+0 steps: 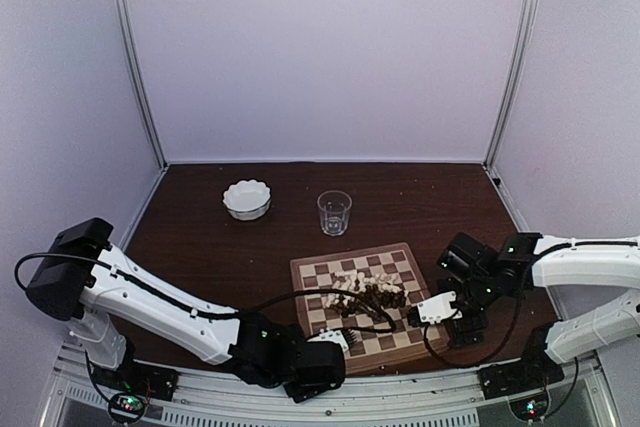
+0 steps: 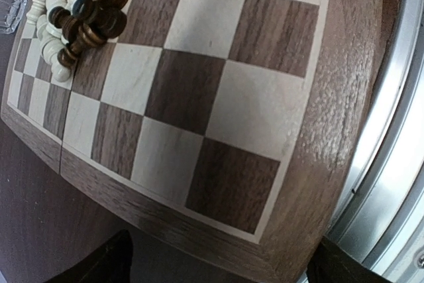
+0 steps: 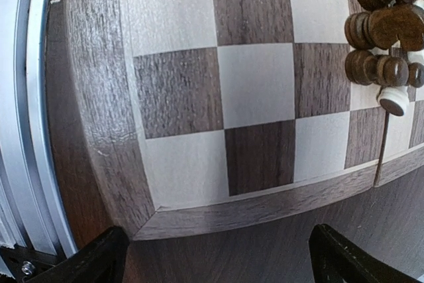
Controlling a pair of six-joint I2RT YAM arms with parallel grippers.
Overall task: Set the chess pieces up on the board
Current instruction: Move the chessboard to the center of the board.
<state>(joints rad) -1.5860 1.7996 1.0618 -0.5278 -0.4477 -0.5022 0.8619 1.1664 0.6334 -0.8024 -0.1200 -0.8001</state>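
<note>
Board point(image 1: 322, 277) set at near edge of tabletop point(image 1: 200, 247), about mid-width, slightly turned; brown and cream squares framed by wooden rim, seam seen in one side. Chess pieces point(image 1: 368, 290) heaped in one mixed pile at board centre, dark and cream tangled, many tipped over. Left gripper point(image 2: 222, 266) held above near-left board corner, fingers spread wide, nothing pinched. Right gripper point(image 3: 222, 260) held above near-right corner, likewise spread, nothing gripped. White fluted bowl point(image 1: 247, 199) and clear glass point(image 1: 334, 213) placed toward far edge, bowl well apart from board, glass just behind it
</note>
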